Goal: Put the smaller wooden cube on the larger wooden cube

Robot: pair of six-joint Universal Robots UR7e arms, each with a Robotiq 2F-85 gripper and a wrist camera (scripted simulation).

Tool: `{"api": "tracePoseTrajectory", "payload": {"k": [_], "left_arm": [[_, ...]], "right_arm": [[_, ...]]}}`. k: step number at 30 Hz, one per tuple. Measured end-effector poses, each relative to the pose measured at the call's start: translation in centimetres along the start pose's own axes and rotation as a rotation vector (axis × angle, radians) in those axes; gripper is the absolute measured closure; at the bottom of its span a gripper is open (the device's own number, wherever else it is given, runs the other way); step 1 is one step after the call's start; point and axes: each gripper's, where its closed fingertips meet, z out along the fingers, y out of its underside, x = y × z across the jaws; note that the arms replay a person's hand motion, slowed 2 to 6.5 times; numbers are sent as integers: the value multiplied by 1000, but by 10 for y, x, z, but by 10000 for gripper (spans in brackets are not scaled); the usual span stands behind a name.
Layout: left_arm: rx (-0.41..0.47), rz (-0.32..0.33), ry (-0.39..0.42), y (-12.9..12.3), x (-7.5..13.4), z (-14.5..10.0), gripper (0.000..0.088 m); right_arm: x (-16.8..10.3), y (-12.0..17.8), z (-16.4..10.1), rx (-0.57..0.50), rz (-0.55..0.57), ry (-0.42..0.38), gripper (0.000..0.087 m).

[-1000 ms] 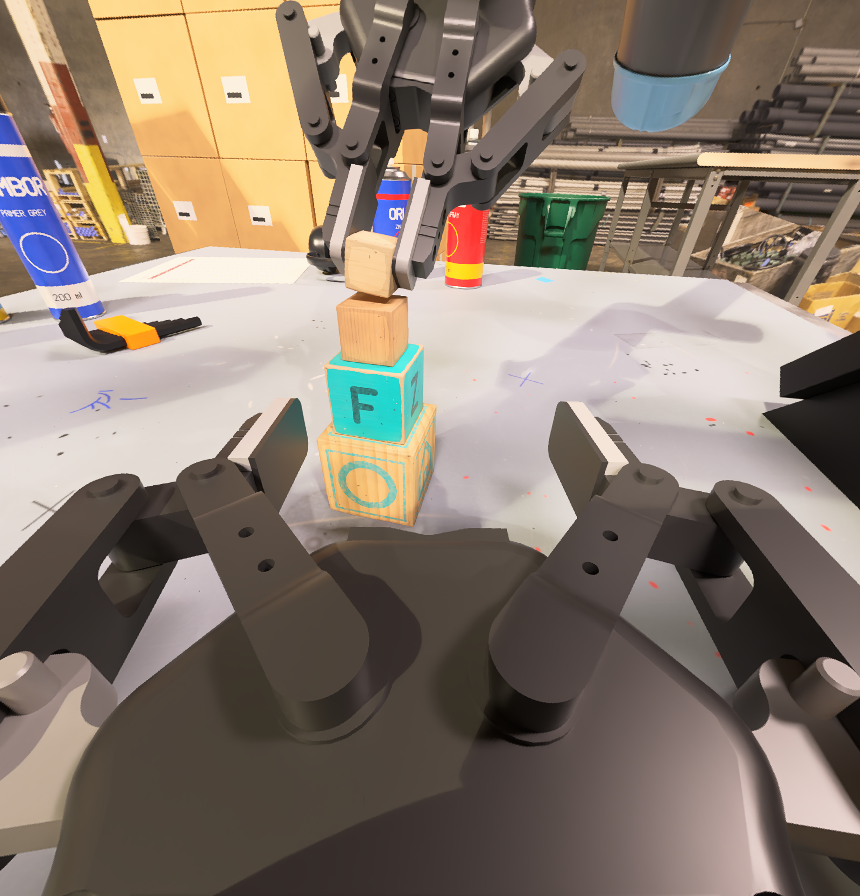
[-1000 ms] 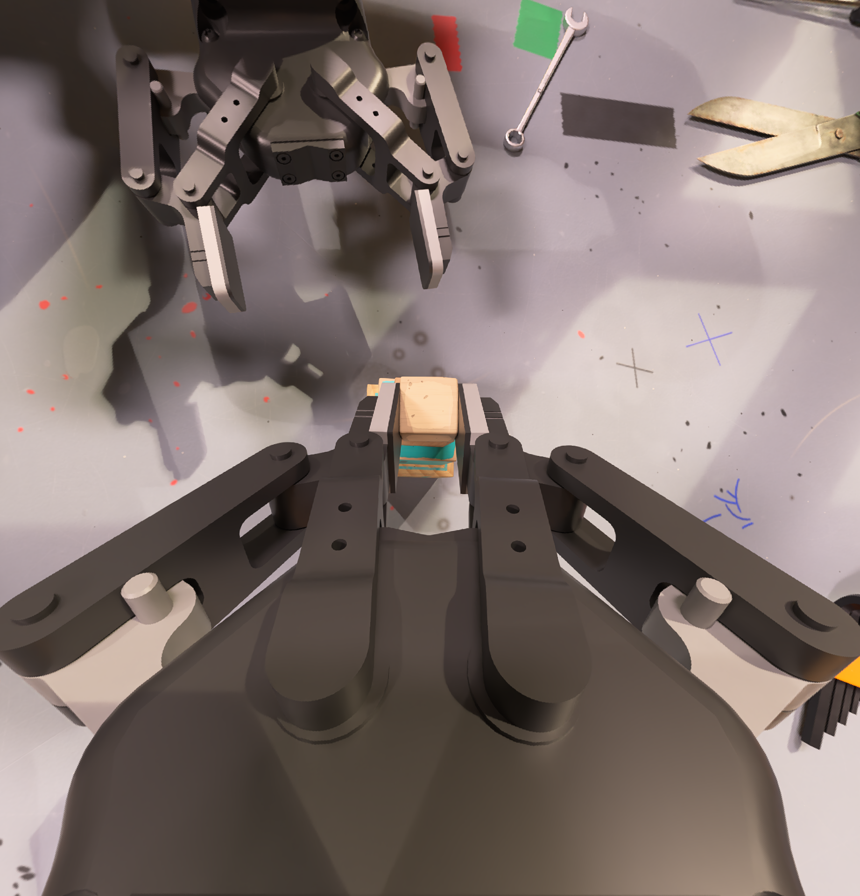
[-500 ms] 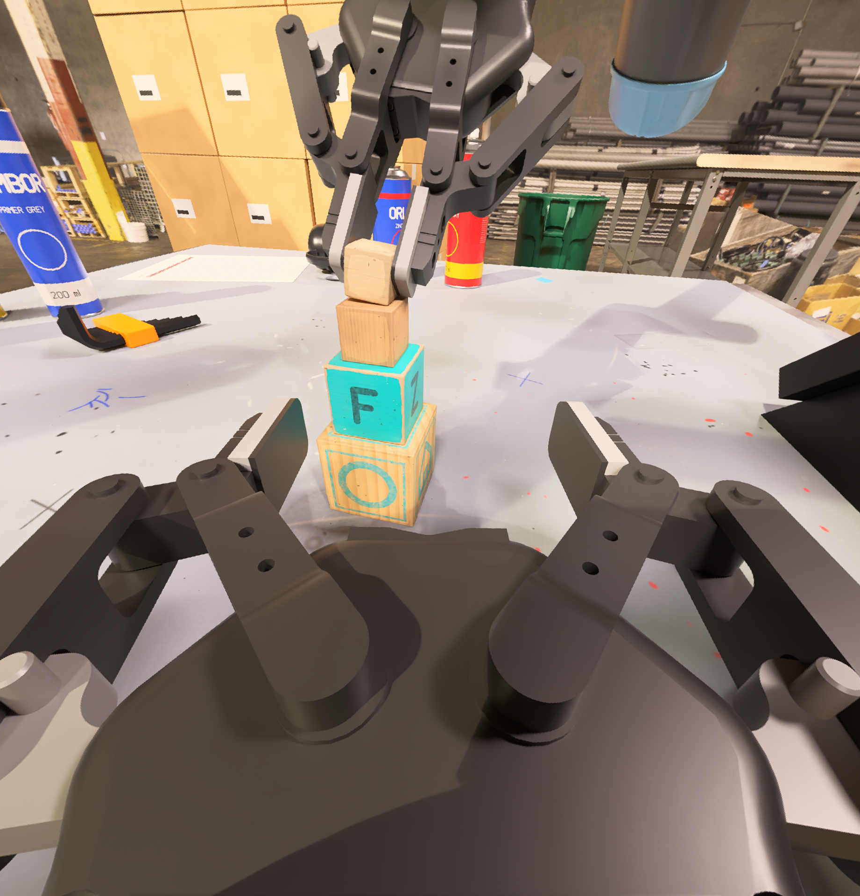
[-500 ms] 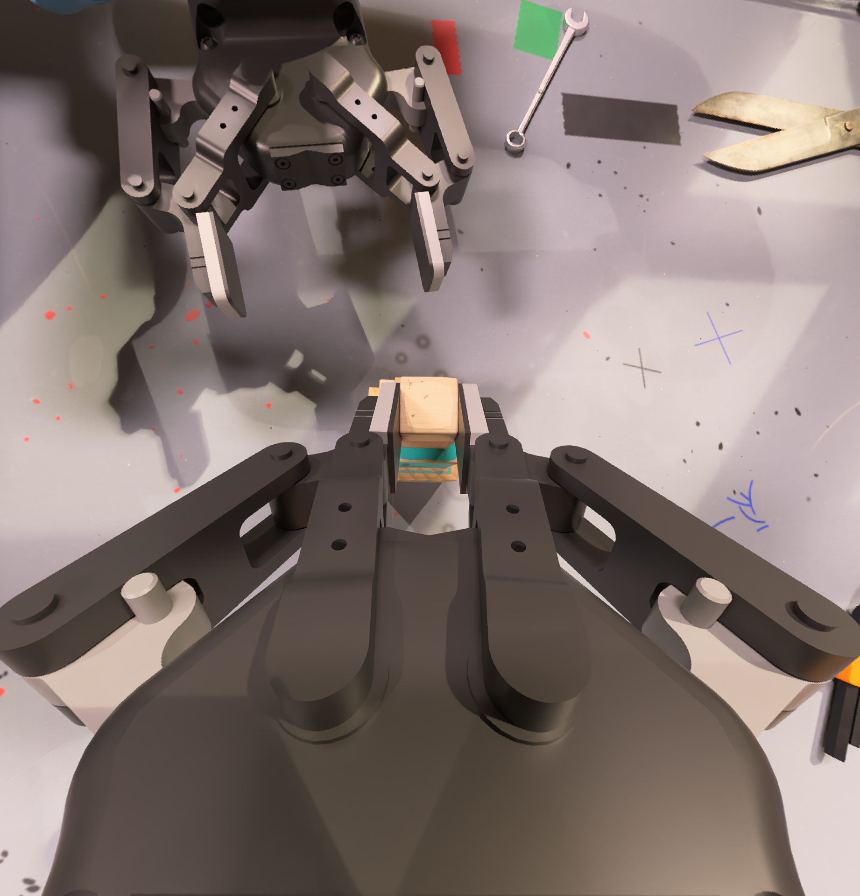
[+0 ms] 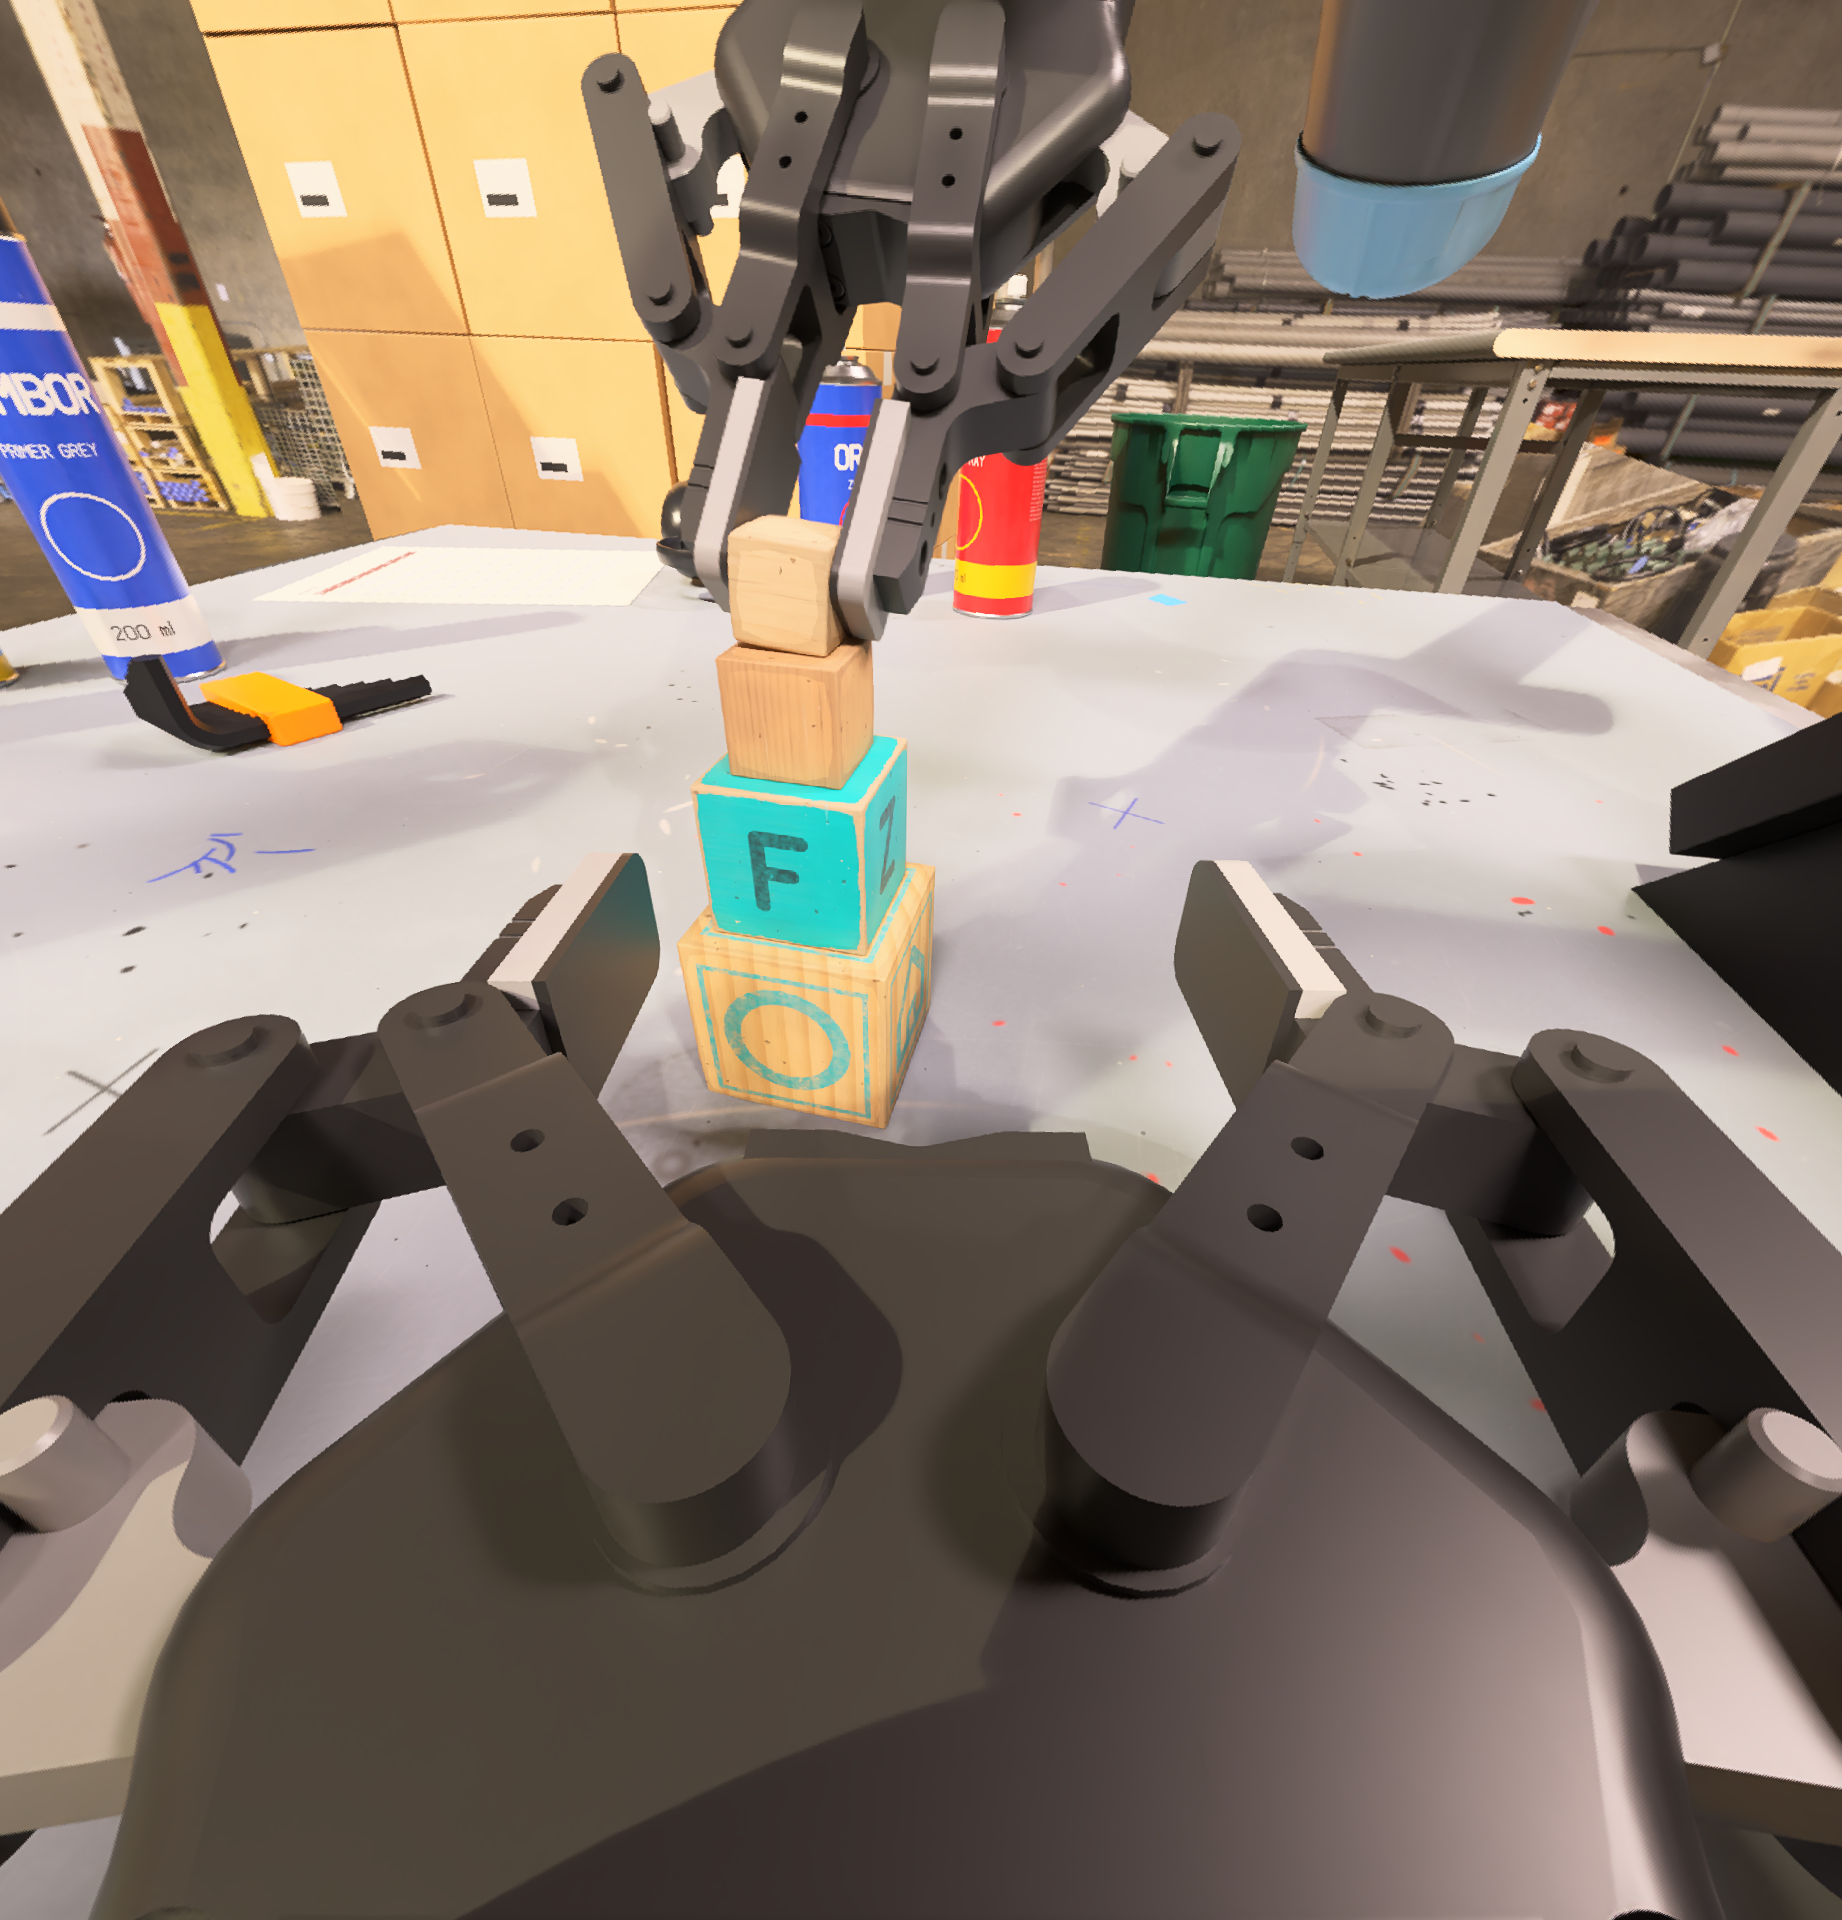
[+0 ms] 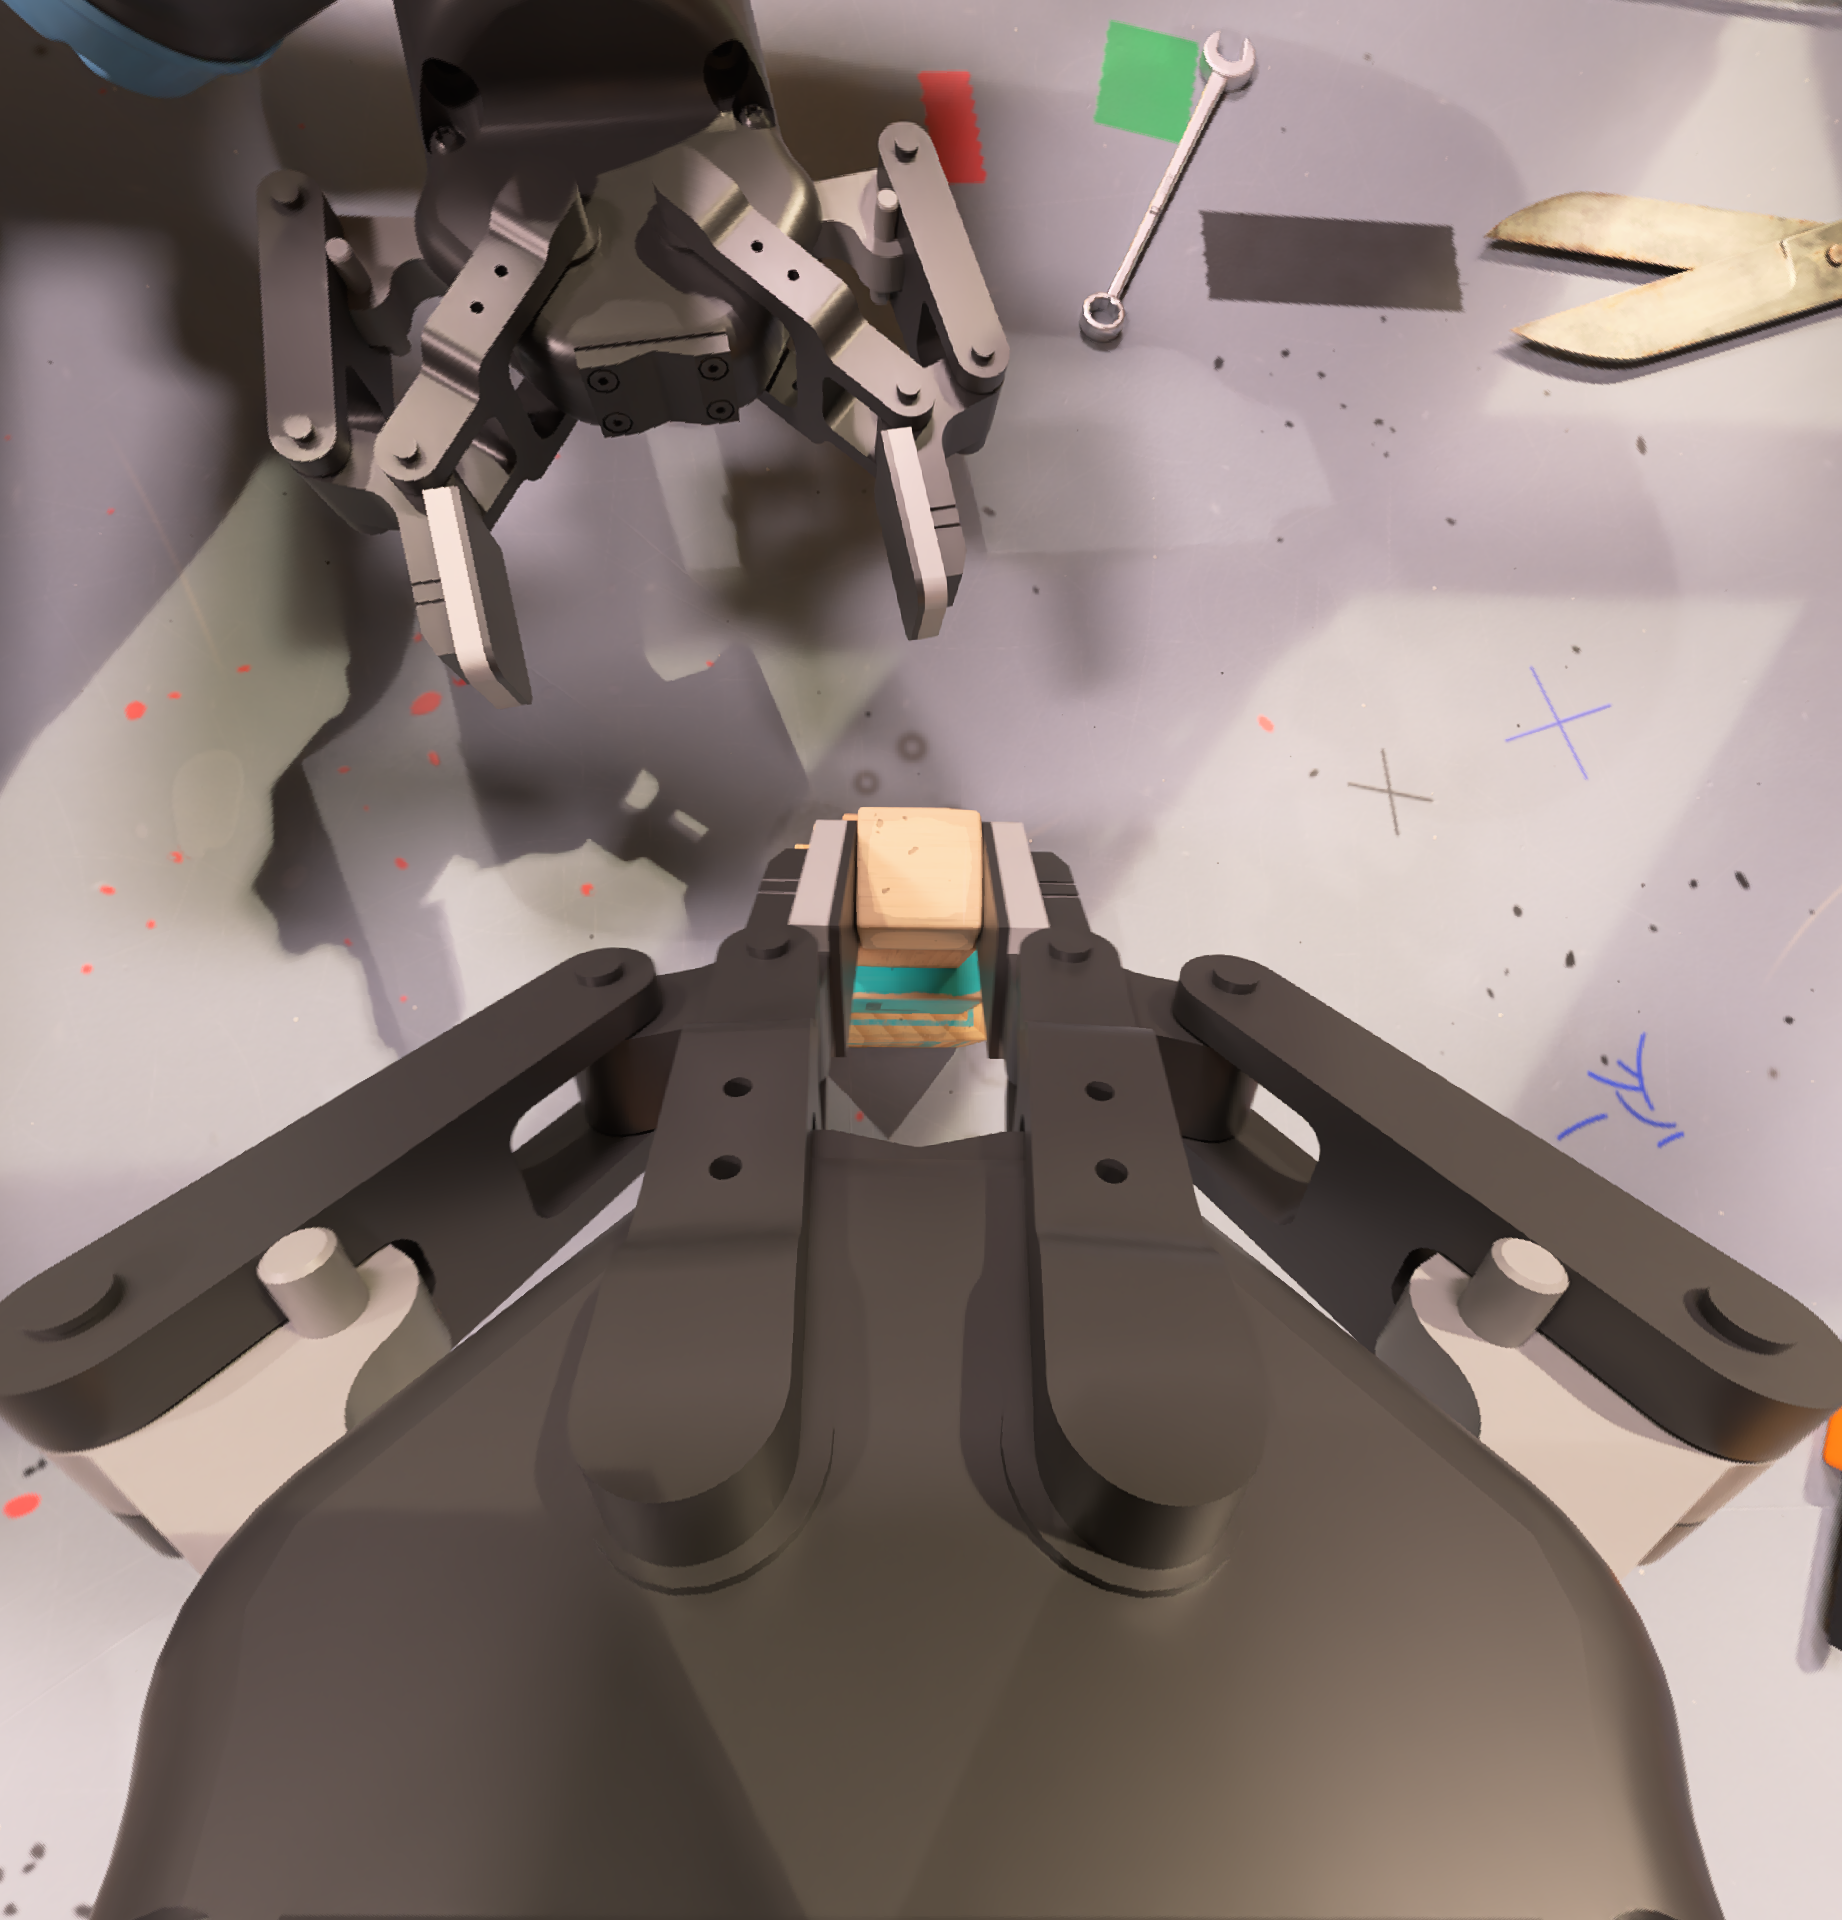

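Small pale wooden cube [image 5: 787, 585] clamped between the two light pads of the right tool [image 5: 792, 613], slightly tilted, its lower edge at the top face of the larger plain wooden cube [image 5: 795, 710]; contact or a hairline gap between the two not clear from either view. Larger wooden cube seated on a teal letter block [image 5: 801, 857], itself on a bigger natural-wood block with a teal ring print [image 5: 805, 1023], all four in one upright column on the pale grey speckled bench [image 5: 1312, 748]. From the right wrist view, small cube [image 6: 915, 871] squeezed between closed-in fingers, teal and wood layers visible just beneath it. Left tool [image 5: 922, 920] low over the bench in front of the column, fingers spread wide on either side of the base block, touching nothing, holding nothing; same tool [image 6: 688, 582] seen from above, well apart from the stack. Farther out: black hex-key set with an orange holder [image 5: 273, 709] lying to the left, a tall blue spray can [image 5: 55, 457] behind it, a blue can [image 5: 832, 457] and a red-and-yellow can [image 5: 1000, 530] behind the right tool. Also on the bench, a slim silver spanner [image 6: 1161, 192], worn scissors [image 6: 1706, 275], green [image 6: 1145, 83], red [image 6: 953, 125] and dark grey [image 6: 1330, 260] tape patches.
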Motion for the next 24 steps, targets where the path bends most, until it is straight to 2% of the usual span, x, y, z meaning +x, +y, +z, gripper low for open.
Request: {"api": "tracePoseTrajectory", "payload": {"k": [1, 6, 24], "left_arm": [[-1, 0, 0, 0, 0, 0, 23], [-2, 1, 1, 0, 0, 0, 23], [-1, 6, -3, 0, 0, 0, 23]], "right_arm": [[0, 0, 0, 0, 3, 0, 634], [0, 2, 1, -8, 10, -2, 557], [-5, -5, -10, 37, 3, 6, 527]]}}
